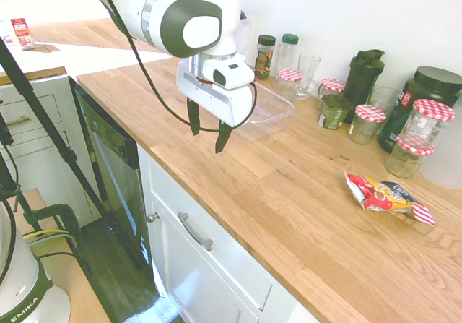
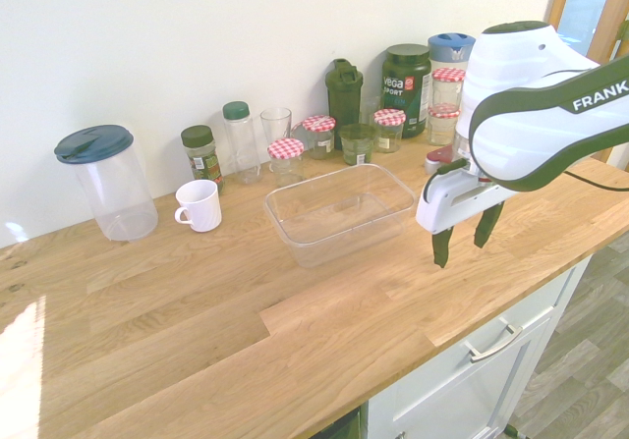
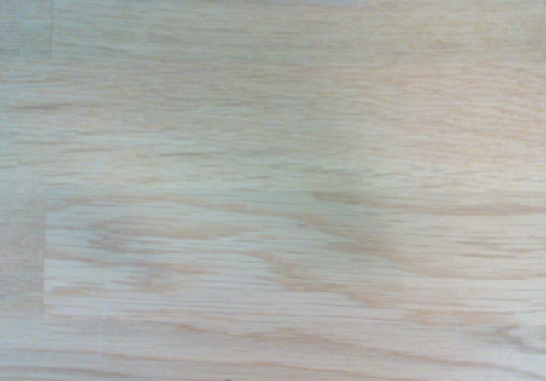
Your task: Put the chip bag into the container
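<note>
Hovering tool [image 1: 208,136] released | container [image 2: 339,213] holds nothing | chip bag [image 1: 388,196] on countertop [image 1: 289,193]

White arm [image 1: 180,12] reaching in from above, wrist bent over, pincer [image 1: 208,131] pointing straight down, dark fingers [image 2: 439,247] spread wide apart, nothing between them, hanging clear in the air.

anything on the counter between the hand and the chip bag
No, only bare wooden counter lies between the open hand and the chip bag, as the first exterior view shows.

Matt wood countertop [image 1: 289,193]; clear plastic container [image 2: 339,211].
</note>
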Robot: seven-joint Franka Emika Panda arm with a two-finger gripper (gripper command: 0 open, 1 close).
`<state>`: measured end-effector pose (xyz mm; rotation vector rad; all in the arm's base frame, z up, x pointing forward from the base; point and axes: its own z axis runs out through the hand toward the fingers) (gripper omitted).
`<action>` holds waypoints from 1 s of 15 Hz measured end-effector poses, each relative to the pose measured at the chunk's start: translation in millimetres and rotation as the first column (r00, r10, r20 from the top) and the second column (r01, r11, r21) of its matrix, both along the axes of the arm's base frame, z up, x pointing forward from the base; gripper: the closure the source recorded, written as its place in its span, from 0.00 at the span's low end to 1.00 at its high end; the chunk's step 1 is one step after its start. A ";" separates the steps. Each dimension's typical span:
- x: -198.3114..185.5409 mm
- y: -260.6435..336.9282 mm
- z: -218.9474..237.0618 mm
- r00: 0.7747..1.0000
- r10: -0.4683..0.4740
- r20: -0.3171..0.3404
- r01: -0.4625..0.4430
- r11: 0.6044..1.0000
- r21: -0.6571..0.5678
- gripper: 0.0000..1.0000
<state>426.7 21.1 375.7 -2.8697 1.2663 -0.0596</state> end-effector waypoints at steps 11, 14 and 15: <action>20.9 -111.3 33.5 0.992 -0.104 0.069 0.113 0.985 -0.128 0.00; 42.0 -155.1 47.9 0.989 -0.104 0.102 0.124 0.967 -0.224 0.00; 51.7 -166.2 48.9 0.989 -0.097 0.108 0.122 0.958 -0.261 0.00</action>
